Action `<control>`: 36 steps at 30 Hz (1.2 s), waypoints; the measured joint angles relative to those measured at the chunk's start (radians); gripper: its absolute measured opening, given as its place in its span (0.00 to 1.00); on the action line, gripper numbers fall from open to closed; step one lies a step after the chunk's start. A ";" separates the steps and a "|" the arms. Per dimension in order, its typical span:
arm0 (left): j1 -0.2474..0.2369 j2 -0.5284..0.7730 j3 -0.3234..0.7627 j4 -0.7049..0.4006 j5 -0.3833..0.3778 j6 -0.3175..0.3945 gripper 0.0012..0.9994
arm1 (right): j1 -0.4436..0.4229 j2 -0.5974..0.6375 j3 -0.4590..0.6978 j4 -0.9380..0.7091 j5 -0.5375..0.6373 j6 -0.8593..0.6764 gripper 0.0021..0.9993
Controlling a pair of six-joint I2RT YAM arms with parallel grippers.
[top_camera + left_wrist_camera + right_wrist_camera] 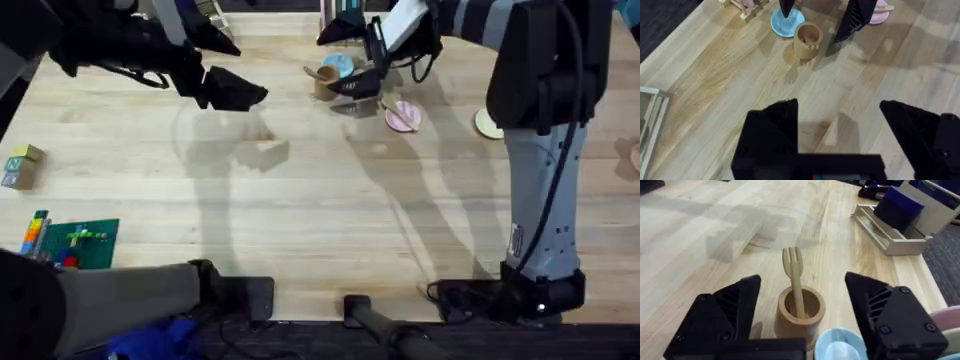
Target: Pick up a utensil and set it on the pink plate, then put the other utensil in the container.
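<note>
Left gripper point(840, 145): jaws parted, empty, over bare counter point(300, 220) to the left of the container, well apart from it. Right gripper point(802, 325): jaws spread wide either side of the container point(800, 311), grasping nothing. Container: brown cup, upright; the fork point(794, 280) stands inside it, tines up, leaning slightly, clear of both fingers. Blue plate point(787, 22): just beside the container. Pink plate point(403, 116): near the container, carrying the plain utensil point(406, 114) across it. Judgement: both placements look complete; the step in hand is withdrawal. Lift the right gripper straight up with jaws kept apart, so neither finger clips the fork's protruding tines or tips the cup.
</note>
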 joint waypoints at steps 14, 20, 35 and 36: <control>0.000 0.000 0.000 0.000 0.000 0.000 0.99 | 0.001 -0.078 0.000 -0.002 0.097 0.242 1.00; 0.000 0.000 0.000 0.000 0.000 0.000 0.99 | 0.001 -0.166 0.002 -0.036 0.190 0.423 1.00; 0.000 0.000 0.000 0.000 0.001 0.000 0.99 | -0.033 -0.475 -0.092 -0.282 0.396 0.544 1.00; 0.000 0.000 0.000 0.000 0.001 0.000 0.99 | -0.037 -0.509 -0.128 -0.283 0.401 0.546 1.00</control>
